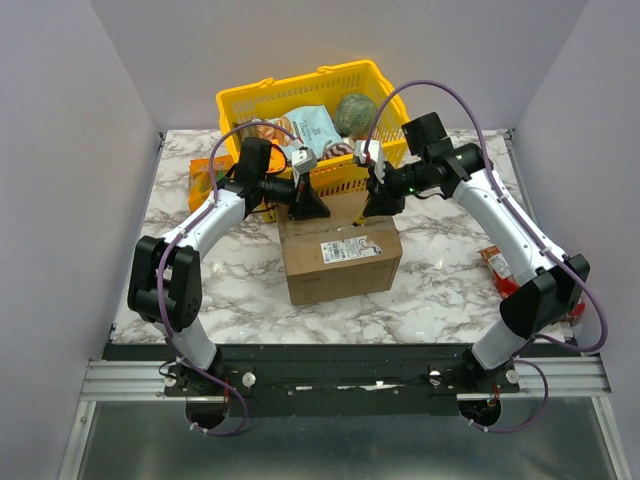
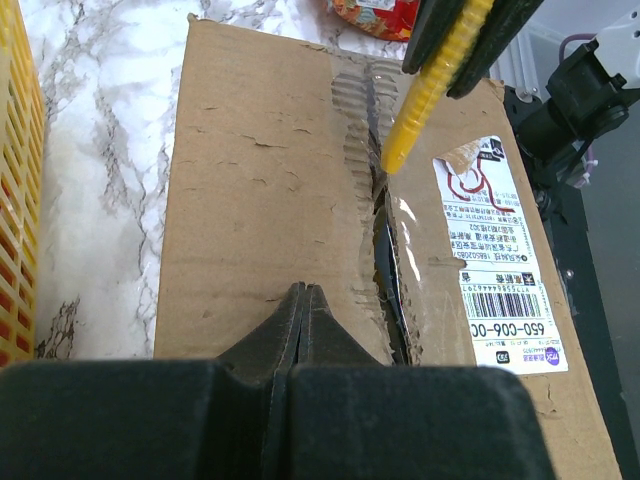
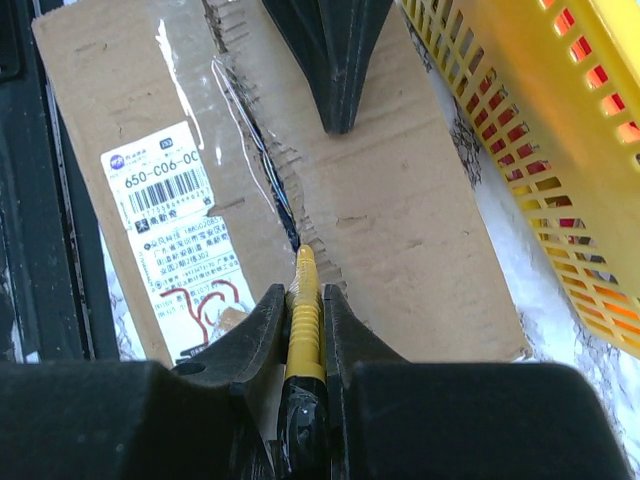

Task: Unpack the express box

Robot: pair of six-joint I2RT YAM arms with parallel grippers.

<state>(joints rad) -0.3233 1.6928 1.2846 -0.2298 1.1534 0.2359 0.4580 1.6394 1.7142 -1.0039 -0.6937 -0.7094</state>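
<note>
The yellow cutter [image 2: 432,88] gripped by the right fingers [image 3: 262,325] should be drawn steadily along the express box [image 1: 340,258] seam [image 2: 385,235]; the left fingers [image 2: 285,322] are closed, perhaps pressing down.

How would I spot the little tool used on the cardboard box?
Find the brown cardboard box before the yellow basket. At its centre seam, the right gripper pinches a slim, ribbed yellow stick, bright between black fingers.

The left pincer [image 2: 303,300] points nearly sideways, its fingers pressed together; facing it, the right pincer [image 3: 303,296] clamps a yellow tool [image 3: 305,268].
</note>
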